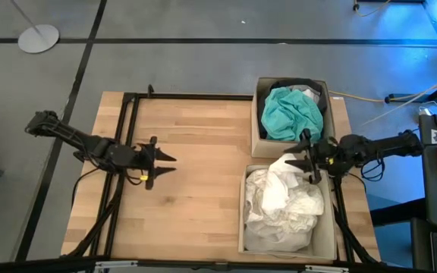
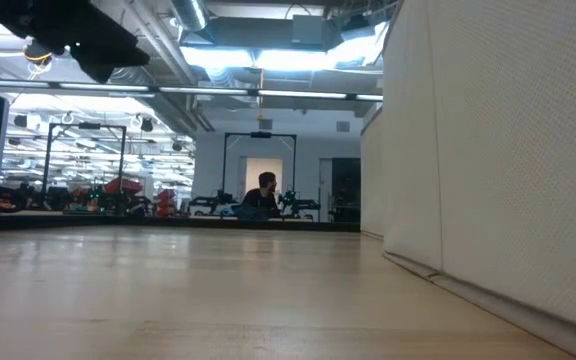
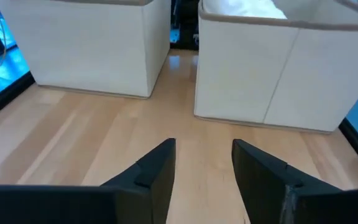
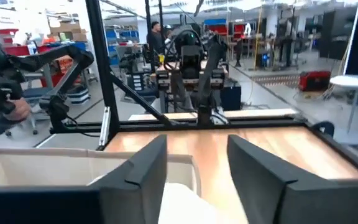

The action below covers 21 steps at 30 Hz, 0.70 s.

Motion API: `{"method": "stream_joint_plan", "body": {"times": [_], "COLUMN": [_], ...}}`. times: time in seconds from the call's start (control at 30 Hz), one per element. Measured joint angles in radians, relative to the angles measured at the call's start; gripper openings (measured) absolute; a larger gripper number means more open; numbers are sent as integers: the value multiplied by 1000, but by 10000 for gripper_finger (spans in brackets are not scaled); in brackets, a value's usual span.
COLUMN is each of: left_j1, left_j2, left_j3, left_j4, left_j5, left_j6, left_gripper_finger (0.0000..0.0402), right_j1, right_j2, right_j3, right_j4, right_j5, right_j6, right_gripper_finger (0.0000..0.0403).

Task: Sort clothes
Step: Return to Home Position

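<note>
On the counter (image 1: 188,205), seen from above, you have two open boxes standing next to each other along the right-hand side. The upper box (image 1: 258,114) holds a crumpled teal garment (image 1: 290,114), and a dark garment (image 1: 309,86) shows behind it against the far wall. The lower box (image 1: 243,220) is heaped with white clothes (image 1: 283,206), which rise to its rim. No clothing lies on the bare wood outside the boxes.

Your right end effector (image 1: 294,158) hangs over the place where the two boxes meet, above the edge of the white heap. Its fingers are partly open and hold nothing. Its wrist camera shows the same: the right end effector (image 4: 196,142) is partly open, with a fold of the white clothes (image 4: 179,202) below the gap and the box rim (image 4: 42,163) beside it.

Your left end effector (image 1: 169,164) sits over the bare left half of the counter, well apart from the boxes and pointing toward them. In its wrist view the left end effector (image 3: 204,149) is also partly open and empty. Both boxes stand ahead of it, and the white clothes (image 3: 241,7) peek over the rim of one.

From table height you see one box wall (image 2: 498,150) filling the right side, and a person (image 2: 265,190) far back in the room.
</note>
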Motion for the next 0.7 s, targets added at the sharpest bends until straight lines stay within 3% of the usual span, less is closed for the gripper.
{"method": "stream_joint_plan", "body": {"times": [0.17,0.27,0.47,0.7], "left_j1": [0,0,0,0], "left_j2": [-83,-132,-211,-253], "left_j3": [-65,-99,-153,-169], "left_j4": [33,39,85,76], "left_j5": [0,0,0,0], "left_j6": [-9,-8,-6,-21], "left_gripper_finger": [129,123,119,119], "right_j1": [0,0,0,0], "right_j2": [-68,-125,-258,-354], "right_j3": [-26,-76,-182,-275], "right_j4": [-12,-7,43,57], "right_j5": [-27,35,74,-15], "right_j6": [-63,-95,-96,-91], "right_gripper_finger": [75,15,31,9]}}
